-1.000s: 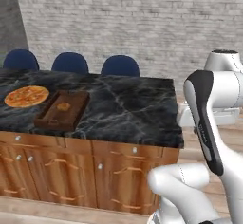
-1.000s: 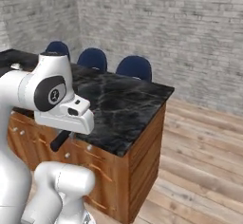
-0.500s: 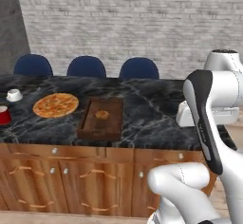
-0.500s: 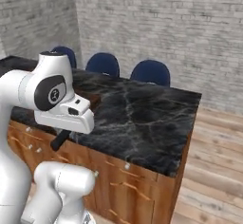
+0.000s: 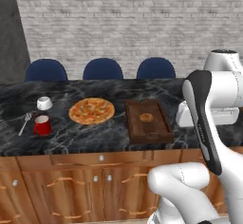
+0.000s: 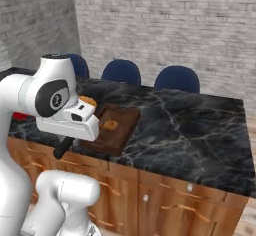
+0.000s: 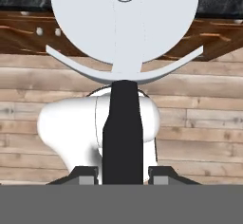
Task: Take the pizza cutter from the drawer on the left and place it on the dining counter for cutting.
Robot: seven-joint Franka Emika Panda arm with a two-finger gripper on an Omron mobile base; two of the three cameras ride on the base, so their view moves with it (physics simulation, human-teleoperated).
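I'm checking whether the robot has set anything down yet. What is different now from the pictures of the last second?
The base has driven along the dining counter, so the whole view shifted: the pizza and wooden tray slid rightward in the left base view, and a red mug, white cup and fork came into sight. Nothing was let go: the gripper stays shut on the pizza cutter, arm tucked as before.

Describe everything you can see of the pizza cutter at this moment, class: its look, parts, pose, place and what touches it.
The pizza cutter is held in the pincer, which is shut on its black handle. The handle runs straight away from the hand, narrowing to a neck that joins a curved pale guard and a large round pale-grey wheel, flat-faced to the hand camera. It hangs in the air, off the dining counter; in the right base view the dark handle end pokes out below the hand. Nothing else touches it.
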